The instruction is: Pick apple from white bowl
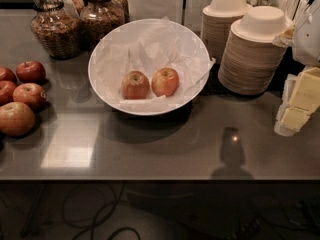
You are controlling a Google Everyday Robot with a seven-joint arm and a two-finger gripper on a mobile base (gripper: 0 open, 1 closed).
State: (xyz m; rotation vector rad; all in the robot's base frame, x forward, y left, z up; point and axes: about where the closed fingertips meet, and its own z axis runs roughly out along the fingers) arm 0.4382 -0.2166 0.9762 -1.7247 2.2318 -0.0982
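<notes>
while the apple (165, 81) sits in the white bowl (99, 84), nothing's picked yet
tool's at the right edge, open and empty. apple's just beside a duller apple (135, 85); reach, grab and lift all remain.

Counter (150, 149): red apples (30, 95) at left edge, glass jars (55, 31) rear-left, two tan bowl stacks (250, 59) right, yellow gripper fingers far right.
</notes>
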